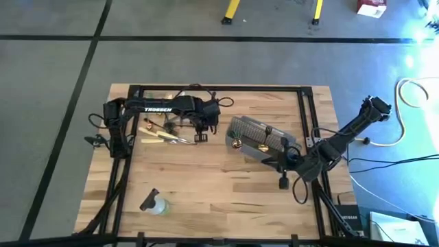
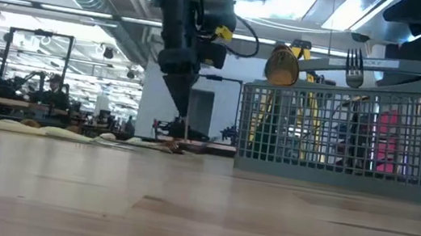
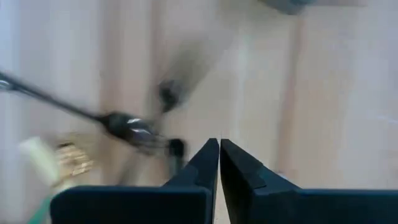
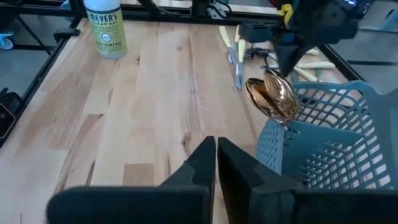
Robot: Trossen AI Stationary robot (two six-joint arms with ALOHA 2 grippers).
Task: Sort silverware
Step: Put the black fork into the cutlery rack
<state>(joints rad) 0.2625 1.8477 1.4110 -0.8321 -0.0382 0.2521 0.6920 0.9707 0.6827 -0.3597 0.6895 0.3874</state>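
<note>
Loose silverware (image 1: 161, 134) lies on the wooden table at the far left: pale tan pieces (image 2: 70, 134) and a dark utensil (image 3: 130, 127). My left gripper (image 1: 200, 136) points down just right of this pile, shut, its tips (image 3: 219, 146) a little above the wood with nothing seen between them. A grey mesh basket (image 1: 264, 134) right of centre holds a gold spoon (image 4: 273, 96) and a fork (image 2: 354, 68), both standing head up. My right gripper (image 1: 282, 182) hovers on the near side of the basket, shut (image 4: 216, 144) and empty.
A small clear bottle (image 1: 156, 204) with a label (image 4: 106, 28) stands near the table's near left corner. Black frame rails (image 1: 309, 116) run along the table's edges. Bare wood (image 1: 219, 185) stretches between the bottle and my right gripper.
</note>
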